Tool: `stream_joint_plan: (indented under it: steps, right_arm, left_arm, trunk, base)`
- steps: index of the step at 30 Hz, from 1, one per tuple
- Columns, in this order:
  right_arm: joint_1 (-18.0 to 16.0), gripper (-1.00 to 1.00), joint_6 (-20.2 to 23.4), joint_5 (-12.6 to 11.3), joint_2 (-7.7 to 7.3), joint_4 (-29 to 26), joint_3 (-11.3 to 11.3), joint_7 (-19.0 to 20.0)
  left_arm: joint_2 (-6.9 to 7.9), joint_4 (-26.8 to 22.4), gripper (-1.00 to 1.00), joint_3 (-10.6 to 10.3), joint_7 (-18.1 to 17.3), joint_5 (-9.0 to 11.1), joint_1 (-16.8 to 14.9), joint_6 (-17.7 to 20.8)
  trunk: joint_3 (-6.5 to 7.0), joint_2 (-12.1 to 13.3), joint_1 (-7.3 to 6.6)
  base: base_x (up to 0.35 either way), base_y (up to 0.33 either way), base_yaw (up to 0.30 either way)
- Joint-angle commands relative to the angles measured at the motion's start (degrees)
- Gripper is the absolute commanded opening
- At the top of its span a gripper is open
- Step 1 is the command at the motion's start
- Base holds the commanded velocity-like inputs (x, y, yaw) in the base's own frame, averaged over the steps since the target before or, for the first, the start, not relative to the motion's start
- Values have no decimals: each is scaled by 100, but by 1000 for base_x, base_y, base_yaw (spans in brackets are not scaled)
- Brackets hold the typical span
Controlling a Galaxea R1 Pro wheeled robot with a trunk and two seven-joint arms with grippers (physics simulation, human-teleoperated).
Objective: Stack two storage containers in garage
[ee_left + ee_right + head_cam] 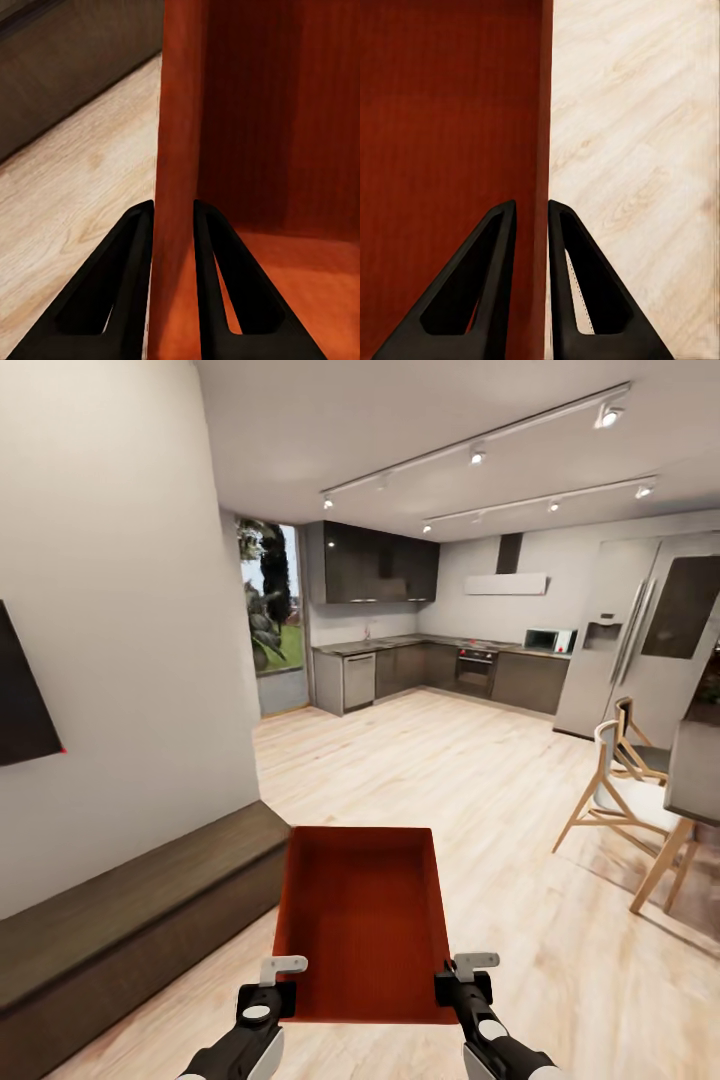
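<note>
One orange-red open-topped storage container (pixel 365 920) is held up in front of me over the light wood plank floor (pixel 480 780) of the living room. My left gripper (pixel 283 982) is shut on its left wall (pixel 176 150), one finger (pixel 120 292) outside and the other inside. My right gripper (pixel 462 978) is shut on the right wall (pixel 544 112) the same way, with one finger (pixel 585 292) over the floor side. The bin is empty inside (pixel 442 112).
A long low dark-brown bench (pixel 130 920) runs along the white wall at my left, under a black wall screen (pixel 20 695). Wooden chairs (pixel 625 790) and a table stand at right. A kitchen with dark cabinets (pixel 440 670) and a fridge (pixel 640 630) lies ahead across open floor.
</note>
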Motion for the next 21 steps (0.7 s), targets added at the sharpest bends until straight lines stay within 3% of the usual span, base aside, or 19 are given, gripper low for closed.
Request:
stream_joint_plan:
  steps: [1, 21]
  right_arm:
    - [-10, -100, -560, -53, -22, -6, 17, -35]
    - [-10, -100, -560, -53, -25, -6, 17, -30]
  left_arm:
    - [31, 17, -100, -26, 81, 72, -1, 12]
    - [31, 17, -100, -31, 82, 72, -1, 12]
  trunk:
    - [-10, -9, 2]
    - [-10, -9, 2]
  base:
    - [0, 0, -283]
    - [0, 0, -284]
